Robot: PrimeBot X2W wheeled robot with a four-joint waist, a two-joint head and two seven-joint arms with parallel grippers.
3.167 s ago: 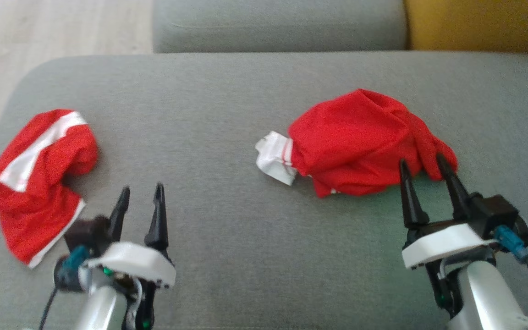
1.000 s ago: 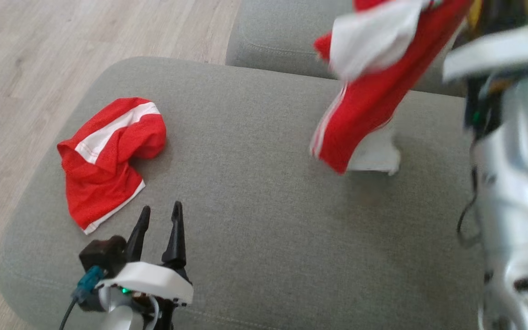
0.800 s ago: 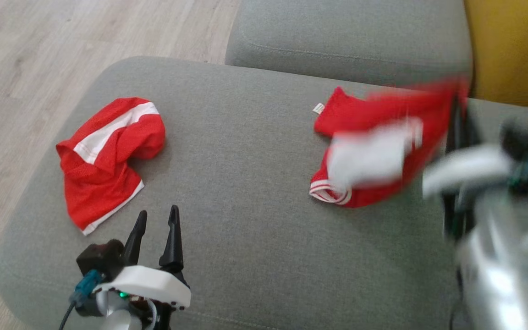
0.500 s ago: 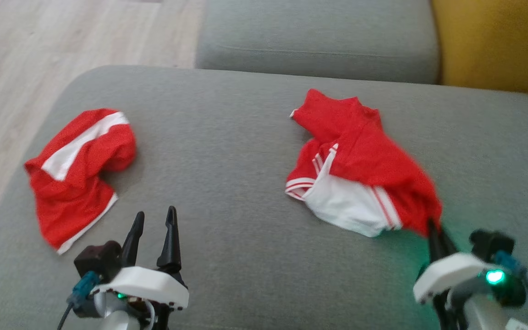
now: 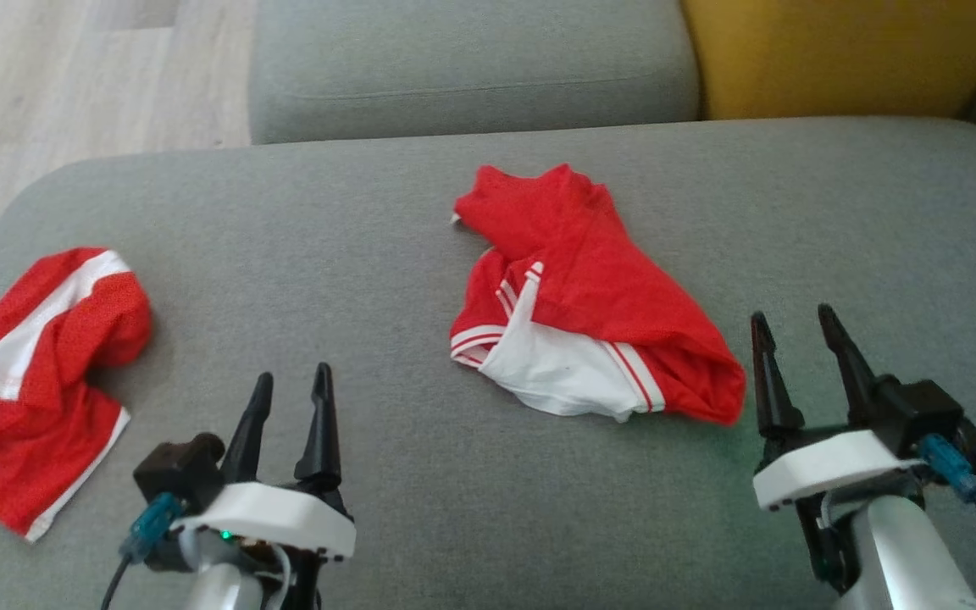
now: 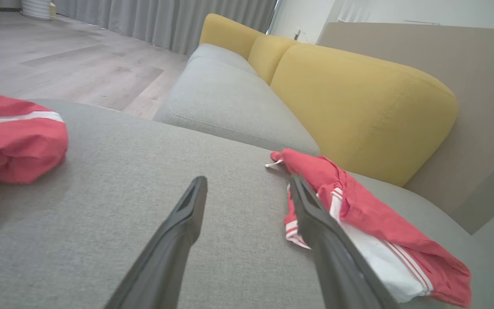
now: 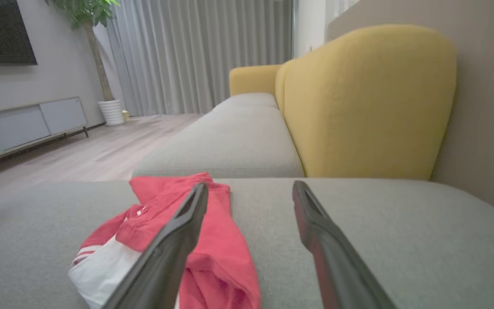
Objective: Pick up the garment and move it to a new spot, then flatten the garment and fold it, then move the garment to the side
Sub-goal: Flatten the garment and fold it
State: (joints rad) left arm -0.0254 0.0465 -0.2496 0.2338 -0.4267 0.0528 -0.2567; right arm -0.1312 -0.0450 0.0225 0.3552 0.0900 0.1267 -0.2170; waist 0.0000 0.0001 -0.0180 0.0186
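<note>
Two red pieces lie on the grey cushion (image 5: 369,254). The spare one (image 5: 39,373) sits at the far left, well apart. The garment (image 5: 590,313), which the right gripper (image 5: 793,315) was swinging through the air earlier, now rests mid-cushion, bunched, with its white panel showing. That gripper has let go and stands with fingers spread just beside it. The left gripper (image 5: 293,374) is spread too, and empty. The move looks done. Flattening comes next.

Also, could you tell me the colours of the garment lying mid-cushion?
The garment is red with a white panel and striped trim, clearest in the head view.
</note>
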